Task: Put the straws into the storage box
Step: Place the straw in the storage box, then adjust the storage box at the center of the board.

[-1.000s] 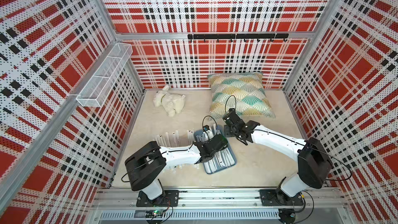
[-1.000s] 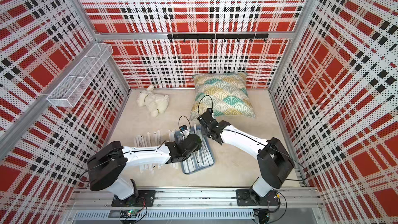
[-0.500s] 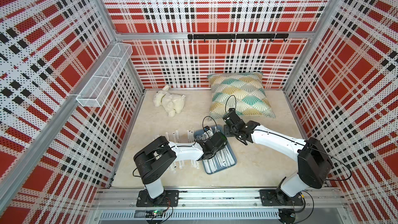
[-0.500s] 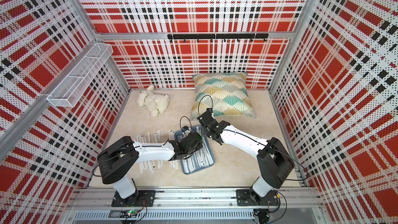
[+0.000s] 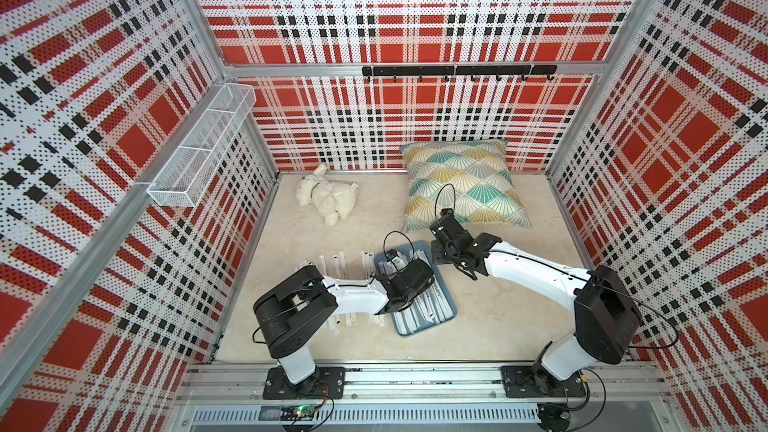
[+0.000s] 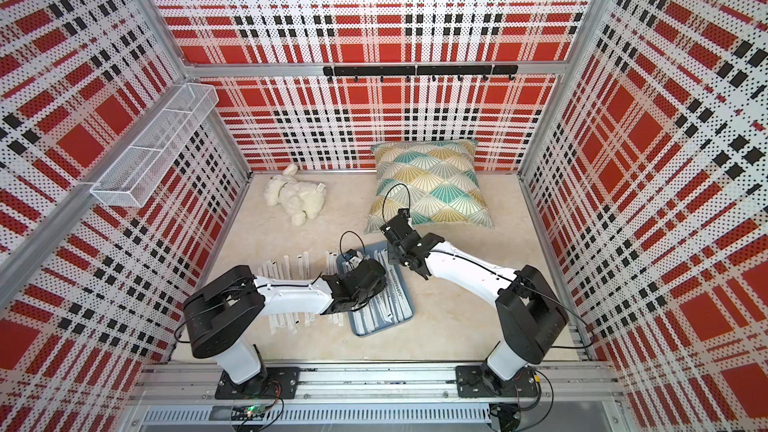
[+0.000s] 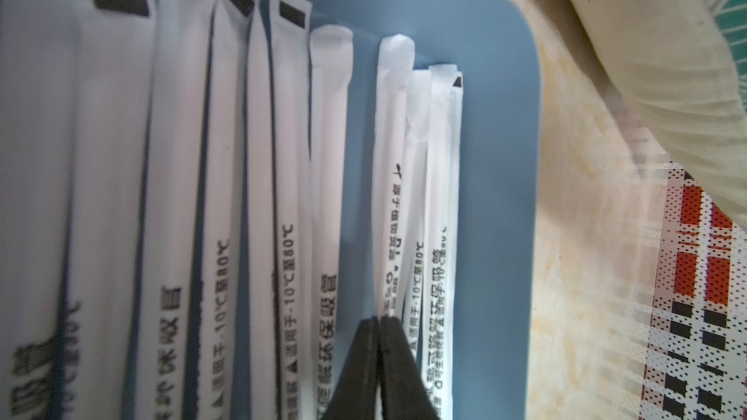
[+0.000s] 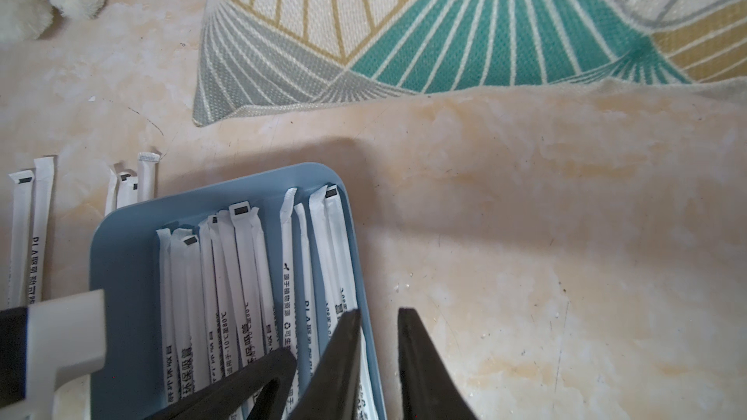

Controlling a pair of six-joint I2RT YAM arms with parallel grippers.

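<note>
The storage box point(image 5: 424, 327) point(image 6: 382, 327) is a slate-blue tray in the middle of the table. Several paper-wrapped straws point(image 5: 428, 305) point(image 7: 283, 155) point(image 8: 242, 276) lie lengthwise in it. More straws point(image 5: 332, 263) point(image 6: 286, 263) point(image 8: 40, 216) lie in a row on the table to its left. My left gripper point(image 7: 378, 319) point(image 5: 405, 288) hangs over the tray. It is shut on one straw point(image 7: 388, 195), which lies among the others on the blue floor point(image 7: 497, 195). My right gripper point(image 8: 378, 311) point(image 5: 438, 255) is slightly open over the tray's right rim point(image 8: 364, 276). I cannot tell whether it touches the rim.
A patterned pillow point(image 5: 461, 184) lies just behind the tray, close to the right wrist. A white plush toy point(image 5: 328, 199) sits at the back left. A white wire basket point(image 5: 203, 143) hangs on the left wall, and a black hook rail point(image 5: 457, 70) on the back wall.
The left arm's elbow has swung right, toward the tray, while its hand stayed over the tray. The right arm has not moved.
</note>
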